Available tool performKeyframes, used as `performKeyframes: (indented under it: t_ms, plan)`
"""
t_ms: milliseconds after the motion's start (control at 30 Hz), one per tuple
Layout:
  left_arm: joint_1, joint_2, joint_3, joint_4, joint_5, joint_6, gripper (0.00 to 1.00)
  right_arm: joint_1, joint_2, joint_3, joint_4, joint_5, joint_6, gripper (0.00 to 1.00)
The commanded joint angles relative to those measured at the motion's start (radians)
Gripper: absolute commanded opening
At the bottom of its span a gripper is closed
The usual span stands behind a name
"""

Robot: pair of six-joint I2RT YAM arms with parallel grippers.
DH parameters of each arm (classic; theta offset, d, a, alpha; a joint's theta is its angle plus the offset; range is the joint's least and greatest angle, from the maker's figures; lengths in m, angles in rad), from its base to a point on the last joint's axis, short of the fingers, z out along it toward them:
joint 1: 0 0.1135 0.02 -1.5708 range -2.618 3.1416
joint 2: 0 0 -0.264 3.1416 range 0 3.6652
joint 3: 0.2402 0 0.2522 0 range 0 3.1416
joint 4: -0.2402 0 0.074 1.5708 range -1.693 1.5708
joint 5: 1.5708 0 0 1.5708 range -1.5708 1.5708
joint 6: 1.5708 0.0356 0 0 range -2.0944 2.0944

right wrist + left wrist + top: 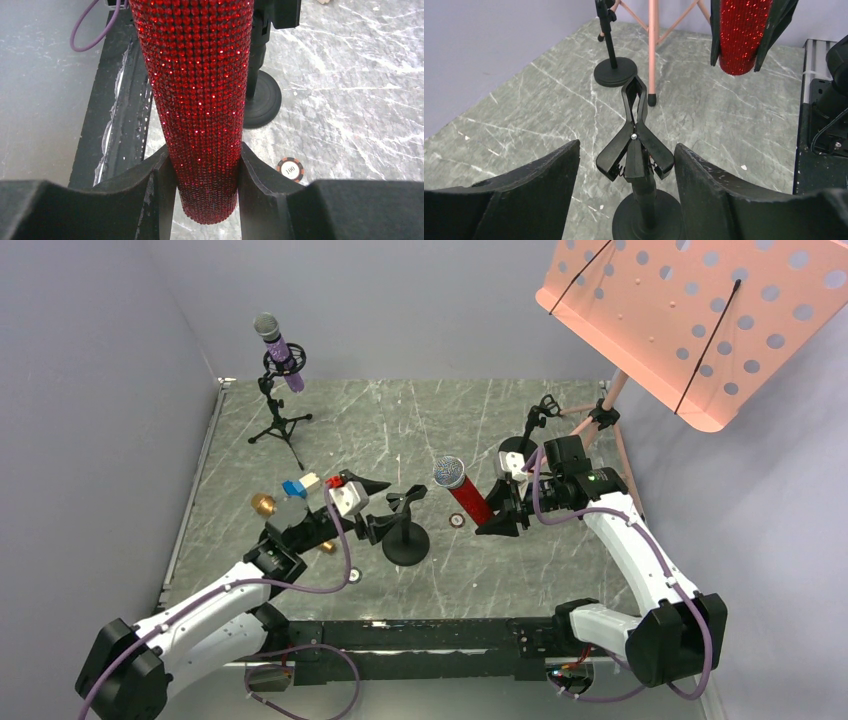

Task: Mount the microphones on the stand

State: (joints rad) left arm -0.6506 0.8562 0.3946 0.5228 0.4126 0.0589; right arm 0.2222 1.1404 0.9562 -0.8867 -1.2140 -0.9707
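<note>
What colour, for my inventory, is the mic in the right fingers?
The microphone is red glitter; right wrist view shows it best.

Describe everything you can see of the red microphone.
The red microphone is a handheld stick: a body covered in rows of sparkling red studs, narrowing toward the tail, topped by a rounded silver mesh head. It hangs tilted above the table, head uppermost. The right pincer is shut on its lower body, pressing from both sides, with the tail end poking out beyond. Nothing else touches it.
</note>
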Motion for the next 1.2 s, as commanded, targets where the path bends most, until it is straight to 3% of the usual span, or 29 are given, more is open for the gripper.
performKeyframes:
  t_ms: [0, 233, 400, 533, 633, 900, 1167]
  plan:
    - [0.012, 0.019, 0.018, 0.079, 0.087, -0.028, 0.72, -0.004, -0.001, 0.012, 0.006, -0.064, -0.043, 0.01]
    - [0.016, 0.049, 0.008, 0.104, 0.105, -0.039, 0.67, -0.009, -0.003, 0.007, 0.012, -0.063, -0.037, 0.01]
    - [0.018, 0.055, 0.012, 0.095, 0.114, -0.032, 0.57, -0.008, 0.003, 0.01, 0.006, -0.065, -0.042, 0.01]
    - [0.019, 0.058, 0.023, 0.069, 0.121, -0.016, 0.29, -0.007, 0.006, 0.009, 0.007, -0.063, -0.043, 0.01]
    - [0.021, 0.052, 0.025, 0.05, 0.121, 0.003, 0.18, -0.007, 0.008, 0.005, 0.016, -0.057, -0.044, 0.01]
    - [0.06, 0.041, 0.042, 0.007, 0.189, 0.028, 0.17, 0.006, 0.118, 0.033, 0.055, -0.036, -0.17, 0.01]
    - [0.09, 0.057, 0.044, 0.022, 0.239, 0.012, 0.17, 0.045, 0.336, 0.157, 0.179, -0.011, -0.249, 0.01]
